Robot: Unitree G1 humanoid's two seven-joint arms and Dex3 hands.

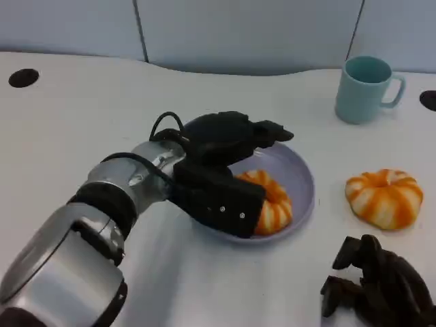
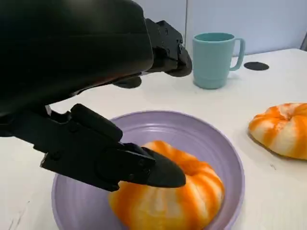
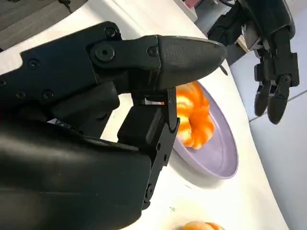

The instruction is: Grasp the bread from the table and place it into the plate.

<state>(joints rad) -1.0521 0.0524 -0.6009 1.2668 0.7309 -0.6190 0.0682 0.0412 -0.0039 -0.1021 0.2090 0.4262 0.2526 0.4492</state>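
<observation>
While one bread (image 1: 272,201) already lay in the plate (image 1: 302,170) at frame centre, the left hand (image 1: 228,167) was seen above it with fingers released, and a second bread (image 1: 384,196) was left at right, beside the idle, empty right hand (image 1: 378,286).

I see a teal mug (image 1: 365,88) standing upright on the white table (image 1: 68,129), handle to the right; beyond the mug, pale wall panels (image 1: 238,30).
</observation>
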